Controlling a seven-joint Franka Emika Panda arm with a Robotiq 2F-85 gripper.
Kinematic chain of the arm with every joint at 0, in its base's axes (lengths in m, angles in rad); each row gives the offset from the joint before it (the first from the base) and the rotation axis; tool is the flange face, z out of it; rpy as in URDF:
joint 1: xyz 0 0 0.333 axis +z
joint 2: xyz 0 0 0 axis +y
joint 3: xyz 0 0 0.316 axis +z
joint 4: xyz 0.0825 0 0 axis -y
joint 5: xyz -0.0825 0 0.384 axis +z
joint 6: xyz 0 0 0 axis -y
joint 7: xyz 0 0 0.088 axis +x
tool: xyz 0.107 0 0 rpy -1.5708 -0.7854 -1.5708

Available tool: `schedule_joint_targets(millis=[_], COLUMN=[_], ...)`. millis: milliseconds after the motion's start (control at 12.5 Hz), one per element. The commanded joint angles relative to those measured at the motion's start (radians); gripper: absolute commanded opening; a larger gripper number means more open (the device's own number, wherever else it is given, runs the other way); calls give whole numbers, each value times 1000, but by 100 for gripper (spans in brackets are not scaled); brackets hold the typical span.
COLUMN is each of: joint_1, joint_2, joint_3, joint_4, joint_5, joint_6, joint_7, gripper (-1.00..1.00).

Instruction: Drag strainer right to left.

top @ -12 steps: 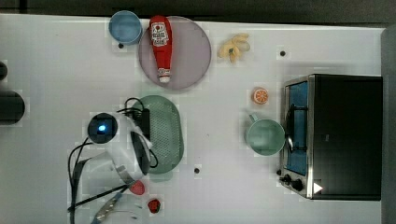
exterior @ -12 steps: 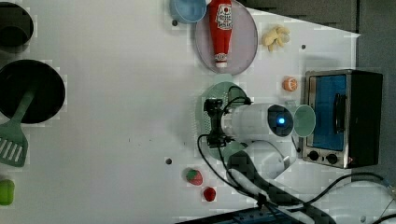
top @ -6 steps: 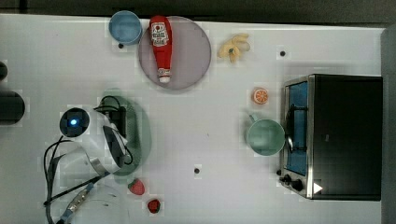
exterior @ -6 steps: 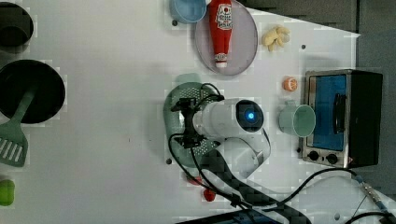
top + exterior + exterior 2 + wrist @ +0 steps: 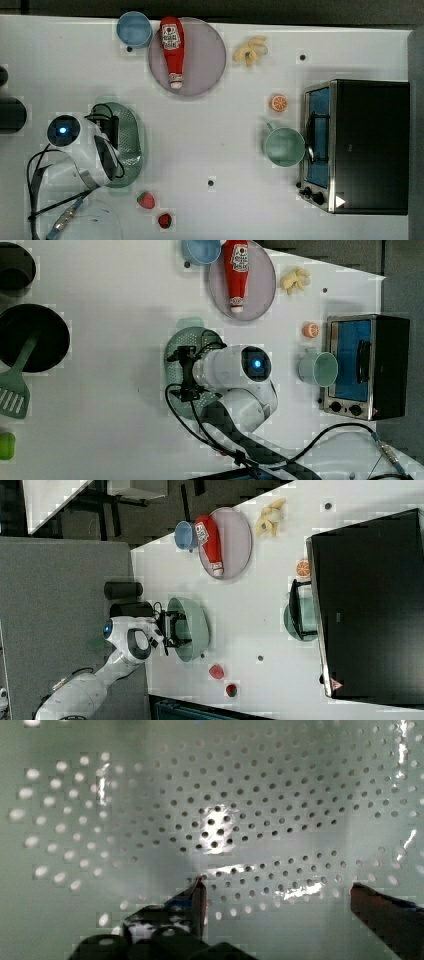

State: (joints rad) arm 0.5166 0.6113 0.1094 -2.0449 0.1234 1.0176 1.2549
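**Operator:** Left side of the top view, item one: strainer (image 5: 129, 145), lying well apart from the mug (image 5: 284, 146) and toaster oven (image 5: 360, 145) at the top view's right, below the plate (image 5: 200, 65) with the ketchup bottle (image 5: 171, 50).

**Checker:** And the tool?

**Operator:** Item two: gripper (image 5: 277, 895), fingers spread wide inside the perforated basin, pinching nothing that I can see. I cannot tell whether a fingertip (image 5: 199, 892) touches the plastic.

**Checker:** Progress?

**Operator:** I judge the drag well under way: the strainer sits left of centre in the top view. What I see left: dragging the strainer further left, then lifting my gripper clear of the basin.
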Motion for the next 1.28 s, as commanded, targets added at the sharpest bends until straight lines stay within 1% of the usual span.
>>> schedule_joint_targets(millis=[80,320,560,720,1040,1200,1280], joint_1=[40,68,89,102,125,127,127], joint_2=[13,31,49,59,84,77,61], joint_3=[-11,-11,-12,-12,-13,-15,-17], joint_4=[65,94,121,139,184,186,185], joint_5=[10,51,69,71,72,65,59], joint_6=[1,1,2,4,18,17,2], joint_7=[53,52,53,56,149,128,85], gripper=[100,100,100,100,100,100,100])
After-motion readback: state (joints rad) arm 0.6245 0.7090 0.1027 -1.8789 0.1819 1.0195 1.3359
